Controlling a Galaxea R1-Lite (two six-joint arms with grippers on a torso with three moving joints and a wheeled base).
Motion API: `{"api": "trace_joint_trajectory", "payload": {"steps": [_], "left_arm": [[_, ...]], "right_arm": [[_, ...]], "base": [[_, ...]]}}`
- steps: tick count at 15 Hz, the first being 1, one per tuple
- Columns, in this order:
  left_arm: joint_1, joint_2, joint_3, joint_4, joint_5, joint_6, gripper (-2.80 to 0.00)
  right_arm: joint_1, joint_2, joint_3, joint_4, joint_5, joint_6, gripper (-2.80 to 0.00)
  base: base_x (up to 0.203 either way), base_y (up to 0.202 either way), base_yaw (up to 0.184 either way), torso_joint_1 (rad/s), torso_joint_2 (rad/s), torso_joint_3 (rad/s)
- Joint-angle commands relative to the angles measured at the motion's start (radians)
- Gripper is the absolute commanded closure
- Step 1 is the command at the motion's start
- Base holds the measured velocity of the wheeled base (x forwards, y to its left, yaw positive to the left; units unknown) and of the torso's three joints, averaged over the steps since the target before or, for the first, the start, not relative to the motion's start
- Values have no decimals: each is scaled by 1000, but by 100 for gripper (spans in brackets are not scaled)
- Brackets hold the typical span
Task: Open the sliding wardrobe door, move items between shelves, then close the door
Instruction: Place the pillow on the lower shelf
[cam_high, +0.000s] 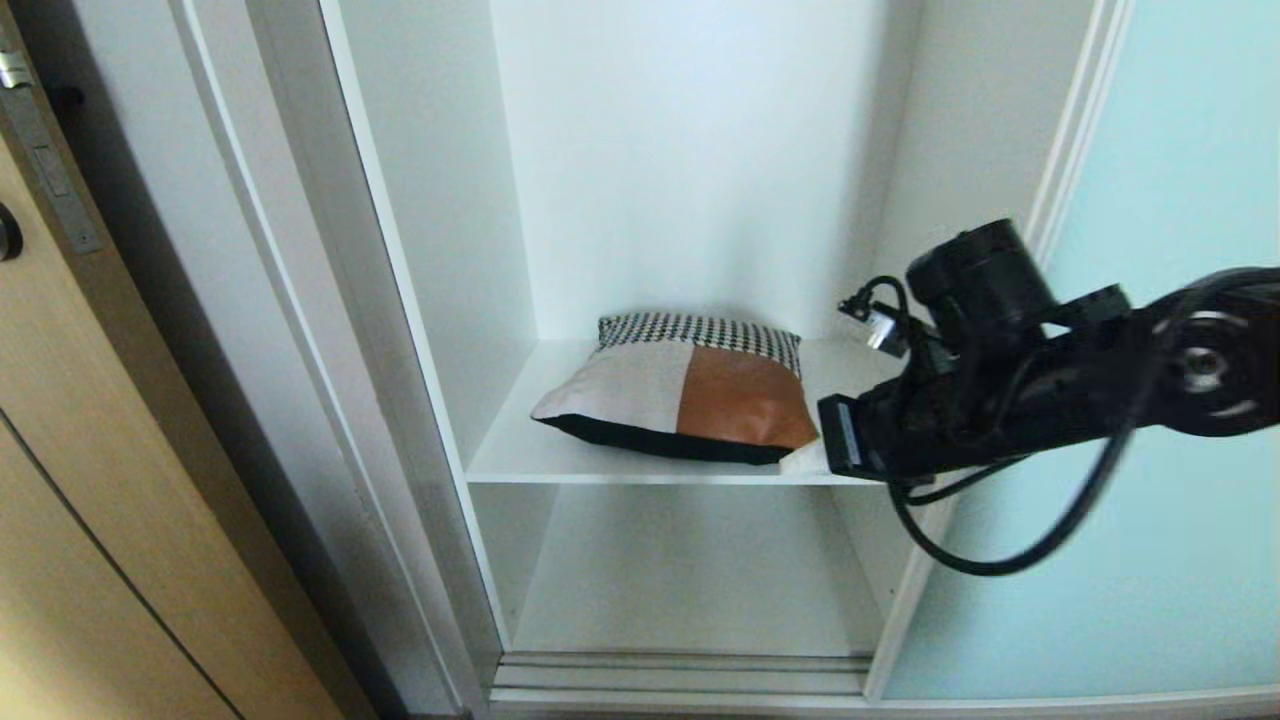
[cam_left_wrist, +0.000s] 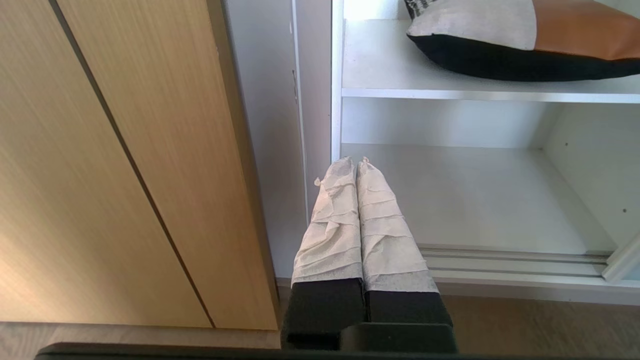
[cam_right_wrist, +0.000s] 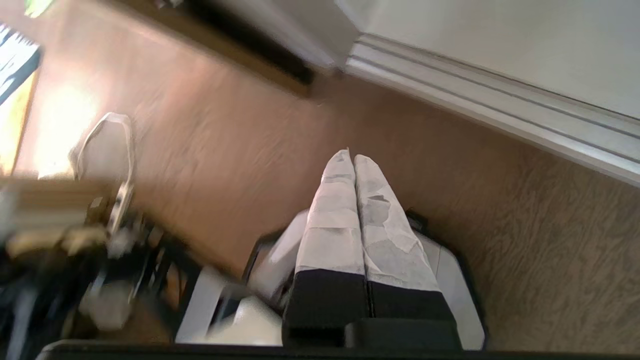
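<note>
The right gripper (cam_right_wrist: 348, 159) had its jaws pressed together on nothing, pointing down at the brown floor (cam_right_wrist: 210, 135) near the wardrobe's bottom track. The left gripper (cam_left_wrist: 355, 162), jaws likewise together and empty, sat parked low before the lower shelf (cam_left_wrist: 480, 200). In the head view the right arm (cam_high: 1000, 400) crossed in from the right, in front of the sliding wardrobe door (cam_high: 1150, 400) (already slid aside). The cushion (cam_high: 690, 390) lay flat on the upper shelf (cam_high: 520, 455), long axis across the shelf, just left of that arm, which looked the nearer one.
</note>
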Motion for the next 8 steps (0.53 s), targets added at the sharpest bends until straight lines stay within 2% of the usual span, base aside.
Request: {"api": "trace_joint_trajectory", "payload": {"steps": [1, 5, 6, 8], "left_arm": [[0, 2, 2, 0, 0, 0, 0], [0, 2, 2, 0, 0, 0, 0], [0, 2, 2, 0, 0, 0, 0], [0, 2, 2, 0, 0, 0, 0]], "right_arm": [[-29, 186, -89, -15, -12, 16, 0], [-126, 265, -174, -21, -21, 52, 0], [-149, 271, -187, -21, -21, 69, -280], [-190, 276, -199, -20, -19, 79, -280]], "base": [[0, 0, 0, 0, 0, 0], [0, 0, 0, 0, 0, 0], [0, 0, 0, 0, 0, 0], [0, 0, 0, 0, 0, 0]]}}
